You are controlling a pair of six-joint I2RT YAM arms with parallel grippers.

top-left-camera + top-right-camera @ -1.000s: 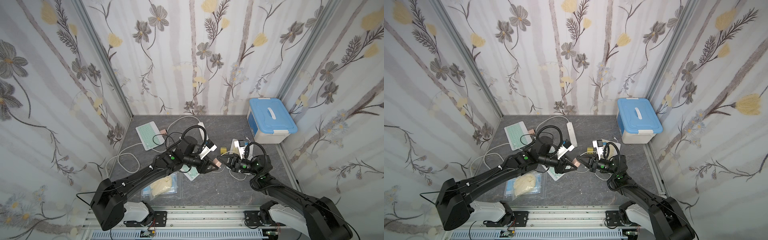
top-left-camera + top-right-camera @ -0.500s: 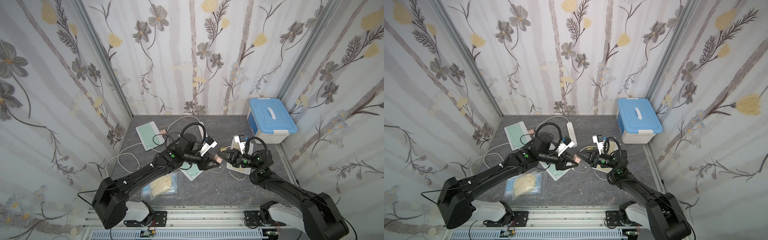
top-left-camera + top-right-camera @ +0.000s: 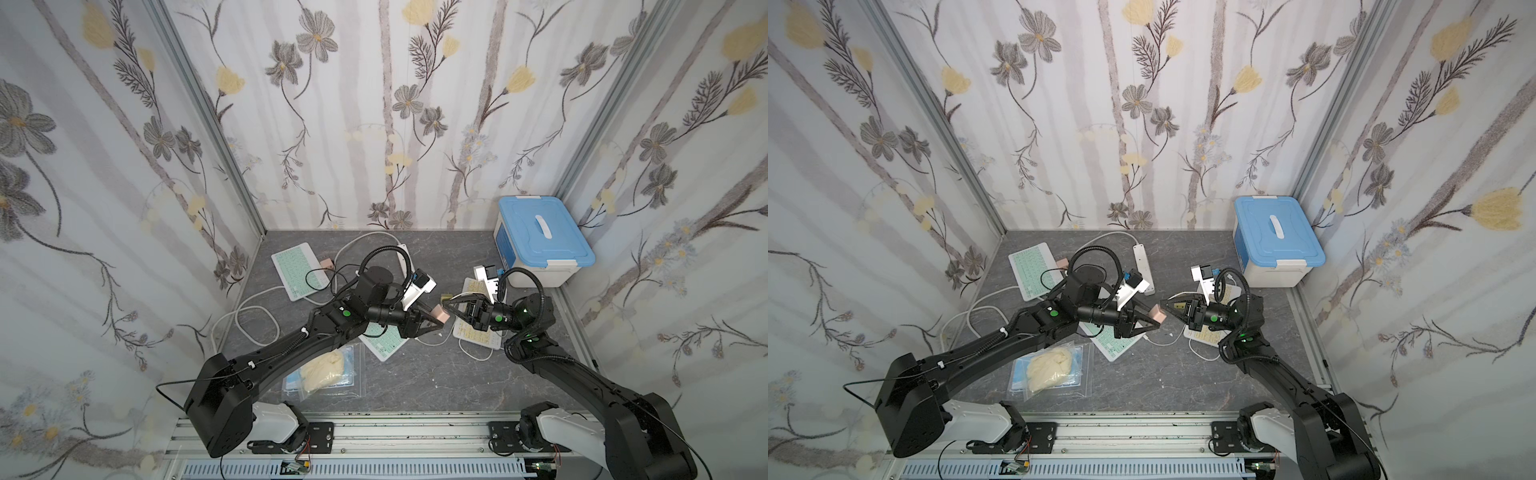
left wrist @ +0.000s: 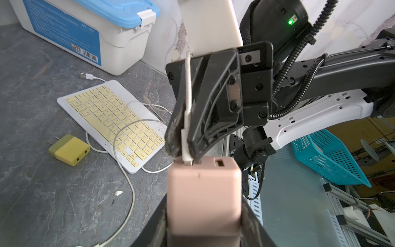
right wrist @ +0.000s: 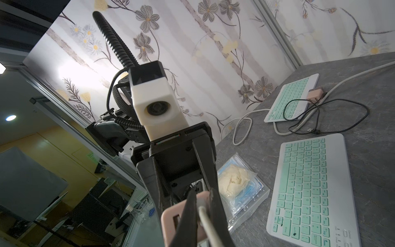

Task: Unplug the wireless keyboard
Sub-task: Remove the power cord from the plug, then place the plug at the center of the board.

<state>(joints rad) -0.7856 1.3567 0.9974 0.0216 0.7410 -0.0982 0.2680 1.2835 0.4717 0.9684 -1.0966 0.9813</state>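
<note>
My left gripper (image 3: 439, 319) (image 4: 204, 213) is shut on a pink charger block (image 4: 204, 196) (image 3: 1158, 313), held in the air above the table's middle. A white USB plug (image 4: 186, 147) sits in the block's top port, with its white cable (image 5: 208, 226) running back along the right fingers. My right gripper (image 3: 448, 306) (image 5: 202, 210) is shut on that plug, tip to tip with the left one. A green wireless keyboard (image 3: 380, 336) (image 5: 307, 192) lies under the left wrist. A yellow wireless keyboard (image 4: 113, 119) (image 3: 1204, 334) lies under the right wrist. I cannot tell which keyboard the cable runs to.
A second green keyboard (image 3: 297, 270) with a pink adapter (image 3: 327, 263) and a black cable (image 5: 333, 111) lies at the back left. A white power strip (image 3: 1142, 262) is behind the arms. A blue-lidded box (image 3: 540, 237) stands back right. A yellow-green charger (image 4: 68, 149) and a bagged mask pack (image 3: 328, 370) lie on the table.
Both grippers, still joined at the charger and plug, have risen a little and shifted right and toward the back. The plug remains in the block.
</note>
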